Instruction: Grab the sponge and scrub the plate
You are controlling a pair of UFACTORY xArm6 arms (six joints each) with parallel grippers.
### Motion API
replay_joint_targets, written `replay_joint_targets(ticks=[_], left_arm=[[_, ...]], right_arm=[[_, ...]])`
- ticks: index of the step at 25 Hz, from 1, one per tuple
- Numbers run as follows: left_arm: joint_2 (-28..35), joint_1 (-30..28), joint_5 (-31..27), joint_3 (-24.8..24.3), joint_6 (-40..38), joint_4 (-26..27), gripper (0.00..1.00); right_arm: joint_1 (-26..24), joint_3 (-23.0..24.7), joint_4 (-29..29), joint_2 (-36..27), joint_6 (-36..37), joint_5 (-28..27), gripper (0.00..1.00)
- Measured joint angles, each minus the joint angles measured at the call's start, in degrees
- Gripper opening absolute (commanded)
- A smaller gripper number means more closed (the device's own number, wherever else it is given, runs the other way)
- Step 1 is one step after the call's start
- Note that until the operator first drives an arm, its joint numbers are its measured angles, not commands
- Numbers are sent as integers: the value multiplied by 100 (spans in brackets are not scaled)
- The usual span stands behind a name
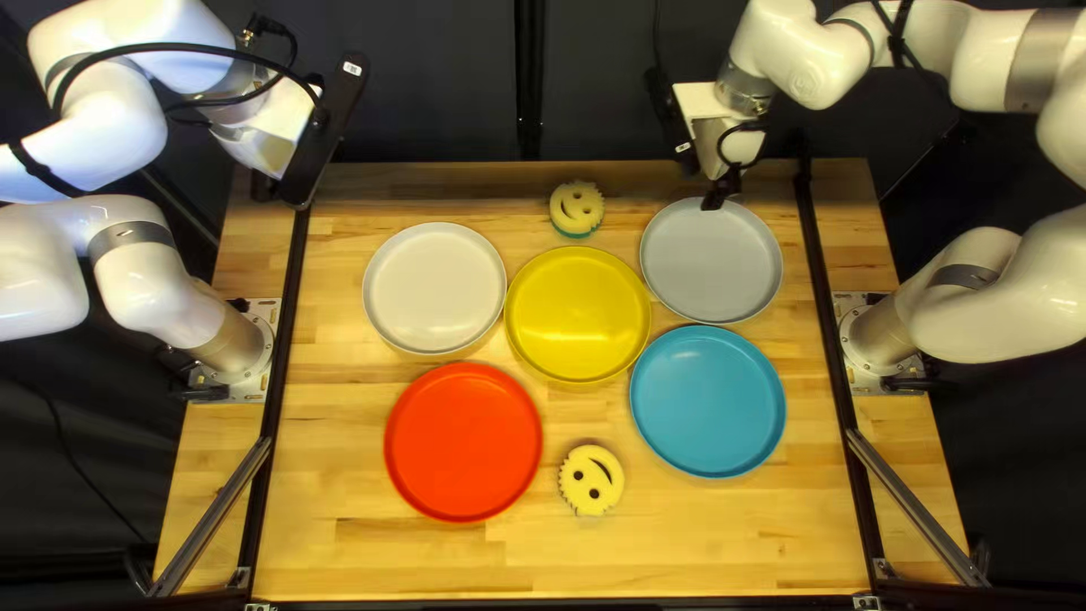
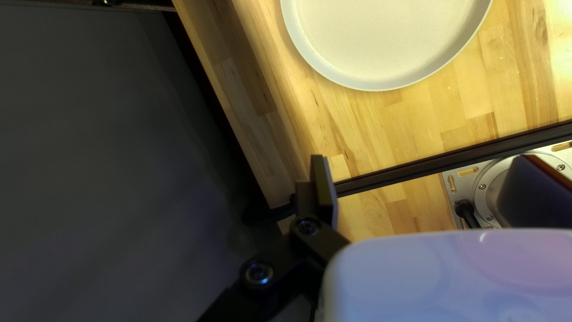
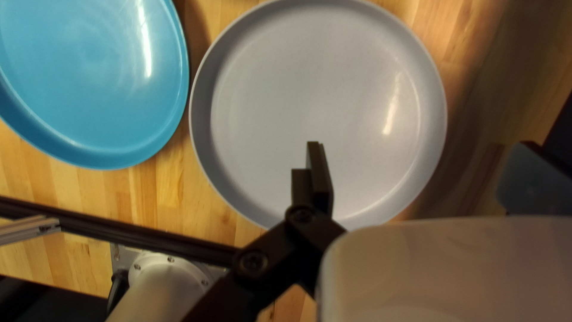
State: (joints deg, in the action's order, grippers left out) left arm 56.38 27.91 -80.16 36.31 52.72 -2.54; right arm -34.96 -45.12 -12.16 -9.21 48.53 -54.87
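Dark curtain hangs behind the pale wooden counter, and in the top left view both white arms run partly out of sight. The left gripper hangs by the far left corner; its tips are hard to make out from here. The right gripper hangs at the far edge, just beyond the round grey plate. A round yellow sponge with a smiling face and teal underside rests near that edge, between the grey plate and the round off-white plate. The round yellow plate sits in the middle, its neighbours crowding its rim. Nearer, a second smiling yellow sponge lies between the round red plate and the round blue plate, with bare wood toward the near edge.

In the left wrist view, the off-white plate is cut off ahead of the jaws. They stand wide with nothing gripped, one finger plain, the other a partly hidden dark shape.

In the right wrist view, the jaws are wide and hold nothing either; one finger shows against the grey plate, the other is blurred and cut off. A slim gap parts that plate from the blue one, itself cut off.
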Motion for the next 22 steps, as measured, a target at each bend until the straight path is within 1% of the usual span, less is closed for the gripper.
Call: replay_joint_targets(ticks=[3, 7, 9, 20, 22], left_arm=[[0, 0, 0, 0, 0, 0, 100], [0, 0, 0, 0, 0, 0, 100], [0, 0, 0, 0, 0, 0, 100], [0, 0, 0, 0, 0, 0, 100], [0, 0, 0, 0, 0, 0, 100]], right_arm=[[77, -216, -59, 357, -87, 210, 100], [277, -669, -73, 940, -306, 437, 100], [354, -836, -62, 1137, -350, 482, 100], [372, -877, -53, 1183, -361, 497, 100], [380, -962, -47, 1290, -355, 501, 100]])
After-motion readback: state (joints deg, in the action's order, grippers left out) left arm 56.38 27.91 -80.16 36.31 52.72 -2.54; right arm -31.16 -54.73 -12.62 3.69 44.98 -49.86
